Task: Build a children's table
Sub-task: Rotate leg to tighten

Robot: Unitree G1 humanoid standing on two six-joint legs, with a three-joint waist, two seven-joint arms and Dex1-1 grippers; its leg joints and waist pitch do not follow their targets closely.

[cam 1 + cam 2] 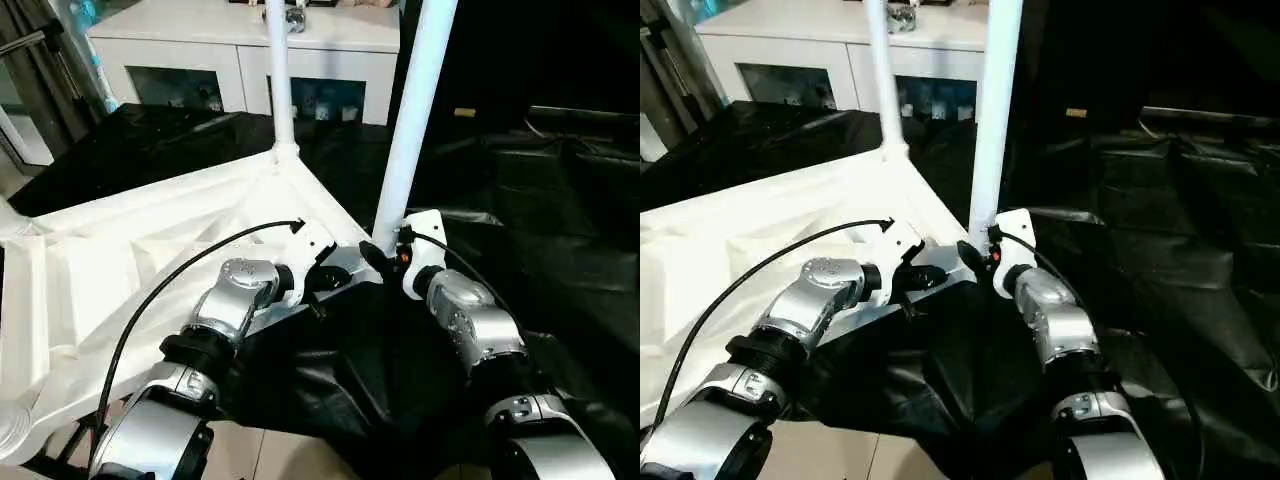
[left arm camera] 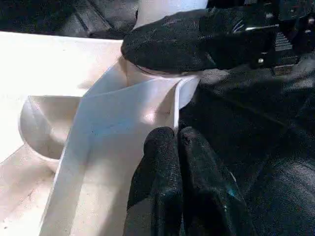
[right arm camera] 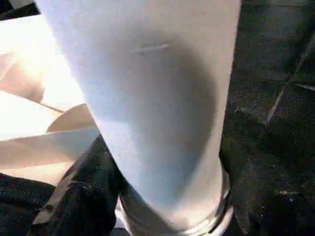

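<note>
Our right hand (image 1: 378,255) grips the base of a white leg (image 1: 412,120) standing upright in the tabletop's (image 1: 120,260) near corner socket. Our left hand (image 2: 172,142) pinches that corner's rim between its fingers. The tabletop lies underside-up on the black-draped desk (image 1: 560,230), a second leg (image 1: 279,75) upright at its far corner.

Tabletop (image 1: 150,250): plain white plastic, no print, underside ribs also white w/ greyish shading in the recesses. 2 upright legs, near leg (image 1: 415,110) and far leg (image 1: 279,70): same plain white, near leg bluish-grey on its shaded side. Work table cloth (image 1: 560,230): glossy black, creased, pale highlights on the folds. Left gripper (image 2: 177,162) & right gripper (image 1: 375,255): black fingers, white housings; small red-orange spot on the right one's housing. Forearms (image 1: 480,325): silver metal w/ black joint rings. Cable (image 1: 170,285) on left arm: black. Cabinet (image 1: 240,50) behind: white, dark glass-front compartments. Floor (image 1: 280,455): pale beige.
</note>
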